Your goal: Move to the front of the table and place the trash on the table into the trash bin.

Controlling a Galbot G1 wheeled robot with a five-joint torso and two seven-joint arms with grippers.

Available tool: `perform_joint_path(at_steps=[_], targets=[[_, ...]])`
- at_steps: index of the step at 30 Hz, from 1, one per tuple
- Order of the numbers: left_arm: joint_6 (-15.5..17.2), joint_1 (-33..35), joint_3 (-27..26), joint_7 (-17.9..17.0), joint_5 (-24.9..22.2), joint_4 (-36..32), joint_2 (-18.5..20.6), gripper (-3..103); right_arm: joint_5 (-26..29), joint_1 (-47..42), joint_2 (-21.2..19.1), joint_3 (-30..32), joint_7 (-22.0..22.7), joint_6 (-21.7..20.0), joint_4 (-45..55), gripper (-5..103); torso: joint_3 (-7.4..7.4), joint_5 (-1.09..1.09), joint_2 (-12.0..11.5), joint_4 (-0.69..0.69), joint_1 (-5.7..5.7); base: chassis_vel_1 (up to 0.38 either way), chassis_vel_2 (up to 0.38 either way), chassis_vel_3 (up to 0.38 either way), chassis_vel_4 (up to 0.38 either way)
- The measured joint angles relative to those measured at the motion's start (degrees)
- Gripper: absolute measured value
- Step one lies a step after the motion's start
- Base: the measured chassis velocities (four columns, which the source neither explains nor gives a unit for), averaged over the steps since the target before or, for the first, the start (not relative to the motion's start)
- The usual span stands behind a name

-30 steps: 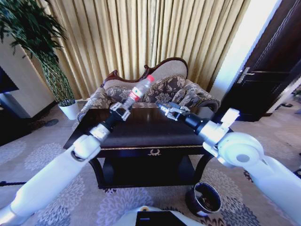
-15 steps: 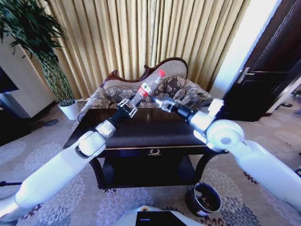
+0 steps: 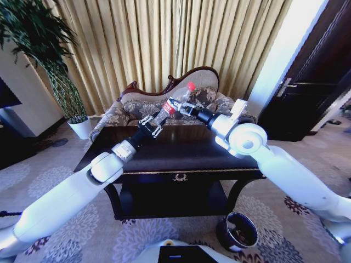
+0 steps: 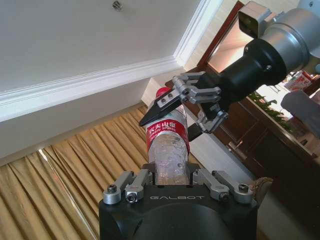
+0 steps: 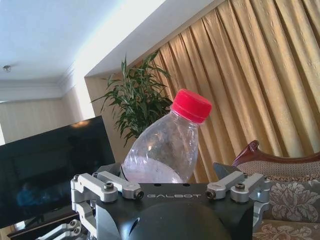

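Behind the far edge of the dark glossy table (image 3: pixel 164 156) stands a carved floral sofa (image 3: pixel 192 101) against gold curtains (image 3: pixel 164 44), with a tall potted plant (image 3: pixel 49 60) at far left. On the patterned carpet near the table's front right leg sits the round dark trash bin (image 3: pixel 238 230). Above the tabletop the two white arms meet. The left gripper (image 3: pixel 149 126) is clamped on the base of a clear plastic bottle (image 3: pixel 174 104), which tilts up and to the right, clear of the table. The right gripper (image 3: pixel 178 108) reaches in from the right, its fingers spread on either side of the bottle at its red-and-white label (image 4: pixel 167 127); they appear not to be closed on it. The bottle's red cap (image 5: pixel 192 105) points up past the right gripper.
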Motion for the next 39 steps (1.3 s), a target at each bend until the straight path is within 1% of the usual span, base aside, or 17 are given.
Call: perform_joint_path(at_steps=[6, 8, 10, 13, 15, 16, 17, 18, 21, 23, 24, 28, 32, 33, 35, 38, 39], targets=[[0.6, 0.0, 0.6, 0.0, 0.0, -0.5, 0.2, 29, 0.0, 0.1, -0.5, 0.4, 0.1, 0.1, 0.1, 103, 0.00, 0.00, 0.0, 0.00, 0.00, 0.000, 0.000, 0.000, 0.000], [0.6, 0.0, 0.7, 0.0, 0.0, -0.5, 0.2, 29, -0.1, -0.1, -0.6, 0.5, 0.1, 0.2, 0.2, 99, 0.00, 0.00, 0.0, 0.00, 0.00, 0.000, 0.000, 0.000, 0.000], [0.7, 0.0, 0.8, 0.0, 0.0, -0.5, 0.1, 29, -0.3, -0.5, -0.8, 0.7, 0.1, 0.3, 0.4, 89, 0.00, 0.00, 0.0, 0.00, 0.00, 0.000, 0.000, 0.000, 0.000], [0.7, 0.0, 0.9, 0.0, 0.0, -0.5, 0.2, 29, -0.4, -0.7, -0.8, 0.9, 0.1, 0.3, 0.6, 84, 0.00, 0.00, 0.0, 0.00, 0.00, 0.000, 0.000, 0.000, 0.000], [0.7, 0.1, 0.9, 0.0, 0.0, -0.5, 0.2, 29, -0.8, -1.2, -0.7, 1.1, 0.1, 0.3, 0.7, 73, 0.00, 0.00, 0.0, 0.00, 0.00, 0.000, 0.000, 0.000, 0.000], [0.7, 0.1, 0.9, 0.0, 0.0, -0.5, 0.2, 29, -0.8, -1.2, -0.7, 1.1, 0.1, 0.3, 0.7, 73, 0.00, 0.00, 0.0, 0.00, 0.00, 0.000, 0.000, 0.000, 0.000], [0.7, 0.3, 1.0, 0.0, 0.0, -0.3, 0.2, 29, -1.6, -1.7, -0.6, 1.1, 0.0, 0.3, 0.7, 63, 0.00, 0.00, 0.0, 0.01, 0.00, 0.000, 0.000, 0.000, 0.000], [0.7, 0.3, 1.0, 0.0, 0.0, -0.3, 0.2, 29, -1.6, -1.7, -0.6, 1.1, 0.0, 0.3, 0.7, 63, 0.00, 0.00, 0.0, 0.01, 0.00, 0.000, 0.000, 0.000, 0.000], [0.6, 0.5, 1.3, 0.0, 0.1, 0.0, 0.2, 29, -2.6, -2.3, -0.4, 1.0, 0.0, 0.3, 0.8, 52, 0.00, 0.00, 0.0, 0.01, 0.00, 0.000, 0.000, 0.000, 0.000], [0.5, 0.6, 1.3, 0.0, 0.1, 0.1, 0.2, 29, -2.7, -2.4, -0.4, 0.9, 0.0, 0.3, 0.8, 52, 0.00, 0.00, 0.0, 0.00, 0.00, 0.000, 0.000, 0.000, 0.000], [0.4, 0.6, 1.4, 0.0, 0.0, 0.1, 0.2, 29, -2.8, -2.4, -0.5, 1.0, 0.0, 0.3, 0.8, 46, 0.00, 0.00, 0.0, 0.00, 0.00, 0.000, 0.000, 0.000, 0.000], [0.5, 1.1, 1.1, 0.1, -0.2, -0.1, 0.3, 29, -3.0, -2.8, -0.8, 1.4, -0.1, 0.3, 0.8, 41, 0.00, -0.01, 0.0, 0.00, 0.00, 0.000, 0.000, 0.000, 0.000], [1.0, 1.5, 0.6, 0.3, -0.5, -0.5, 0.6, 29, -3.6, -3.5, -0.9, 2.1, -0.3, 0.2, 0.9, 41, 0.00, 0.00, 0.0, 0.01, 0.00, 0.000, 0.000, 0.000, 0.000], [1.4, 1.7, 0.3, 0.4, -0.8, -0.8, 0.9, 34, -4.9, -4.0, -1.1, 2.9, -0.2, 0.3, 0.7, 41, 0.00, 0.01, 0.0, 0.01, 0.00, 0.000, 0.000, 0.000, 0.000], [1.6, 1.8, 0.1, 0.4, -1.1, -1.0, 1.2, 34, -5.9, -4.4, -1.3, 3.6, -0.1, 0.4, 0.6, 41, 0.00, -0.02, 0.0, 0.01, 0.00, 0.000, 0.000, 0.000, 0.000], [1.7, 2.2, -0.6, 0.9, -2.0, -1.4, 1.6, 50, -9.2, -6.6, -1.9, 5.8, 0.3, 0.4, 0.0, 34, 0.00, 0.03, 0.0, 0.01, 0.00, 0.000, 0.000, 0.000, 0.000], [1.7, 2.2, -0.6, 0.9, -2.0, -1.4, 1.6, 50, -9.2, -6.6, -1.9, 5.8, 0.3, 0.4, 0.0, 34, 0.00, 0.03, 0.0, 0.01, 0.00, 0.000, 0.000, 0.000, 0.000]])
